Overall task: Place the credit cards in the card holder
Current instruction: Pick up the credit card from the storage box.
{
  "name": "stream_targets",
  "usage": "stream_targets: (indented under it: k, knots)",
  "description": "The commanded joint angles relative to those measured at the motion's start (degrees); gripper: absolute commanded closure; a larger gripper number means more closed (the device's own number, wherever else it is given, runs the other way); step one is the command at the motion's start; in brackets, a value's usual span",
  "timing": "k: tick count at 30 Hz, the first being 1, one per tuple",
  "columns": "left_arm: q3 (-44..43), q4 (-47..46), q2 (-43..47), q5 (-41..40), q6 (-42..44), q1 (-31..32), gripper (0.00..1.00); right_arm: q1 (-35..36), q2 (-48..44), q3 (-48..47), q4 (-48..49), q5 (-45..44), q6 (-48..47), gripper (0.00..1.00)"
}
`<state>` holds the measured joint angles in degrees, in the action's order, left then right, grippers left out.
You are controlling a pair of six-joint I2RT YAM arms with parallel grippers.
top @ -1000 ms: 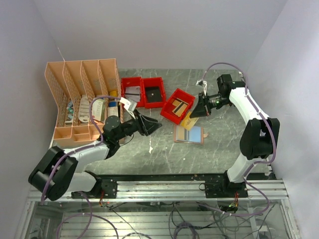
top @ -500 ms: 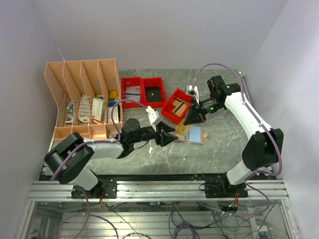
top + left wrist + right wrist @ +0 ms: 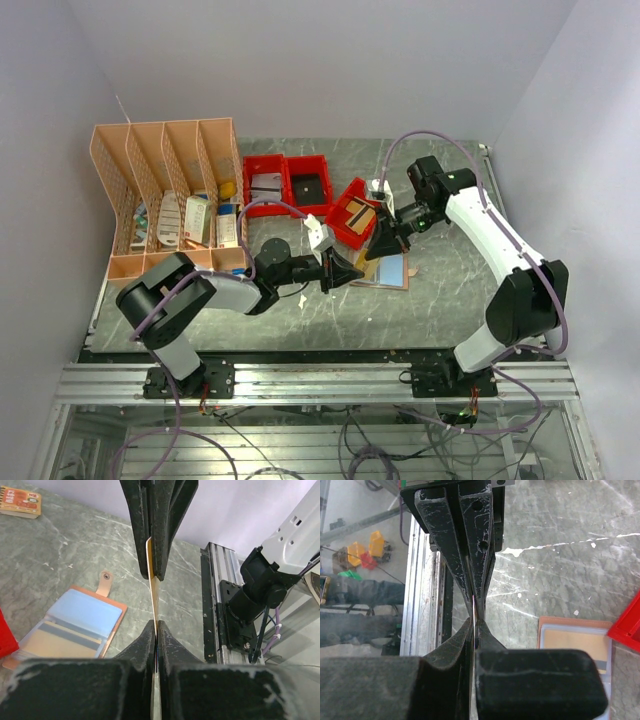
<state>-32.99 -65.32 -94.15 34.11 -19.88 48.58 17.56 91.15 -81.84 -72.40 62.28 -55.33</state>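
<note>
The left gripper (image 3: 156, 626) and the right gripper (image 3: 473, 622) are each pinched narrowly onto opposite ends of one thin tan-gold plastic credit card (image 3: 154, 597). It is held edge-on above the grey marble table (image 3: 60, 555), near the open tan-brown leather card holder (image 3: 111, 630) lying flat.

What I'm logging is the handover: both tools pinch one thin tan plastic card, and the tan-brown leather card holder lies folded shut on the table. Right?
Wrong on one count: the tan-brown leather card holder lies unfolded, a light blue card showing in it, as the left wrist view shows. Left tool and right tool do both pinch the thin tan plastic card.
</note>
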Motion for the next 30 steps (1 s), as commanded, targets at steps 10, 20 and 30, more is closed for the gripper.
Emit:
stream_targets:
  k: [10, 20, 30]
  knots:
    - [2.42, -17.12, -0.64, 5.95, -9.38, -0.10, 0.93, 0.53, -7.86, 1.21, 11.63, -6.49, 7.37, 0.62]
    - [3.68, -16.18, 0.44, 1.63, -25.80, -3.35, 0.93, -4.00, 0.20, -7.36, 11.90, 3.36, 20.98, 0.01]
    - [2.29, -7.45, 3.62, 2.72, -23.06, -4.73, 0.93, -7.29, -0.33, -2.61, 4.92, 7.51, 15.96, 0.18]
